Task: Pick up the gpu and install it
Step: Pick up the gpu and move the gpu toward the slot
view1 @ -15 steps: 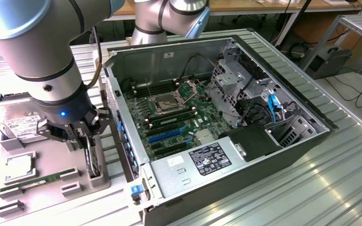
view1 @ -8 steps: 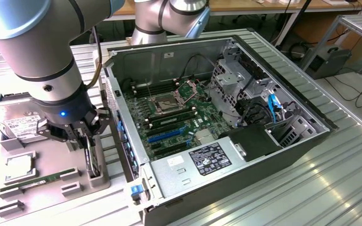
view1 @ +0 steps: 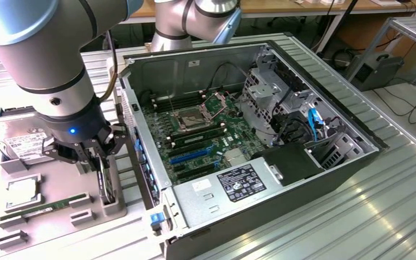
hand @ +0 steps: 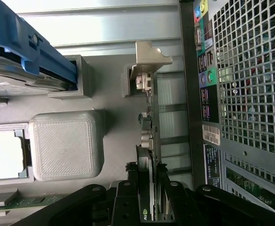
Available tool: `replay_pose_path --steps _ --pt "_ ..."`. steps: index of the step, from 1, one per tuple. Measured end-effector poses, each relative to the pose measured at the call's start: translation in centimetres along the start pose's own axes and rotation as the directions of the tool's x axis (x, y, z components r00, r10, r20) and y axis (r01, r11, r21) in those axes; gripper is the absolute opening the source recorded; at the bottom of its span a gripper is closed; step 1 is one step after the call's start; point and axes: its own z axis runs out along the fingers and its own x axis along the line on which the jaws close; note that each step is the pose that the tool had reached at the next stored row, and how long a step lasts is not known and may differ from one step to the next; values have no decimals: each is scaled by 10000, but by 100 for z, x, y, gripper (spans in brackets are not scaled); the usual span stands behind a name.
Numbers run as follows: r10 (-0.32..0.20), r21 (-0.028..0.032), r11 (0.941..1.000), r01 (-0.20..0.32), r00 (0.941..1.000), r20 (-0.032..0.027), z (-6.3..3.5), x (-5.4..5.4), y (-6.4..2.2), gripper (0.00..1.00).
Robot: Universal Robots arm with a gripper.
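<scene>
The gpu (view1: 108, 188) stands on edge in a slot of the grey parts holder (view1: 56, 187), just outside the open PC case (view1: 352, 162). In the wrist view the gpu (hand: 147, 141) runs as a thin dark card away from me to its silvery end bracket (hand: 149, 56). My gripper (view1: 98, 162) is straight over the card. Its black fingers (hand: 131, 190) press on both sides of the card's near end, so the gripper (hand: 147, 200) is shut on the gpu. The card is still seated in the holder.
The motherboard (view1: 201, 135) lies exposed inside the case, with a blue slot (view1: 190, 156) near its front. On the holder are a hard drive (view1: 17, 138), a processor (view1: 21, 190) and a green memory stick (view1: 41, 210). The case's perforated rear wall (hand: 250, 94) is close beside the card.
</scene>
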Motion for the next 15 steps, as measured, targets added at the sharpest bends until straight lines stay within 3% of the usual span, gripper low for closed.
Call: replay_pose_path --steps 5,15 --pt "-352 -28 9994 352 9994 -6 0 -2 -6 27" --pt "-373 -29 9993 373 9993 -6 0 -3 -7 26"
